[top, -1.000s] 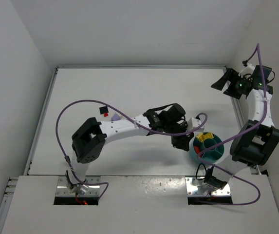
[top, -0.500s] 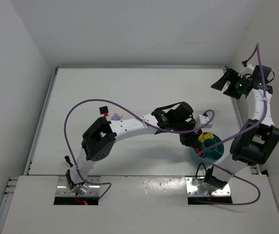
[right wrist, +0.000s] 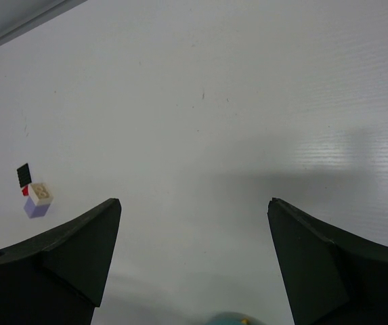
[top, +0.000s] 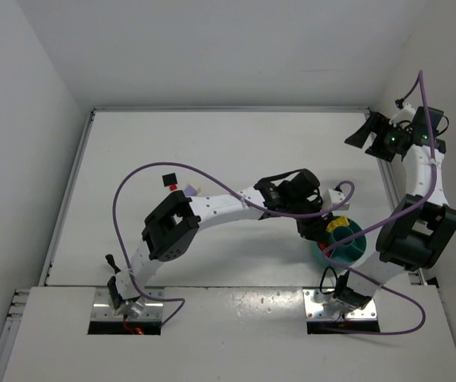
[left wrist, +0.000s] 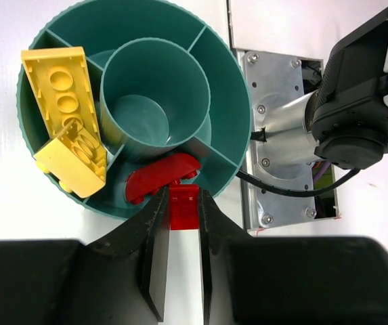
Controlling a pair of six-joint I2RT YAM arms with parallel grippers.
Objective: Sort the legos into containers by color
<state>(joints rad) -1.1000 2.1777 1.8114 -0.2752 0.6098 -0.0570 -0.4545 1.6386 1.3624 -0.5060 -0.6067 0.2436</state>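
From above, the left gripper (top: 317, 229) sits at the left rim of the teal bowl (top: 356, 243) in the frame's lower right, and three loose pieces (top: 176, 185) cluster left of centre. In the left wrist view its fingers stand narrow, clamped on one red brick (left wrist: 183, 211) at the bowl's lower rim, just below a compartment holding one curved red piece (left wrist: 154, 179); two yellow bricks (left wrist: 61, 101) lie in the left compartment. In the right wrist view the right gripper (right wrist: 194, 203) is spread wide around nothing, with the loose pieces at mid left: one black, one red, one pale on lavender.

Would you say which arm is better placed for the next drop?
Left: the left gripper holds a red brick at the rim of the bowl; the right gripper is open, empty.
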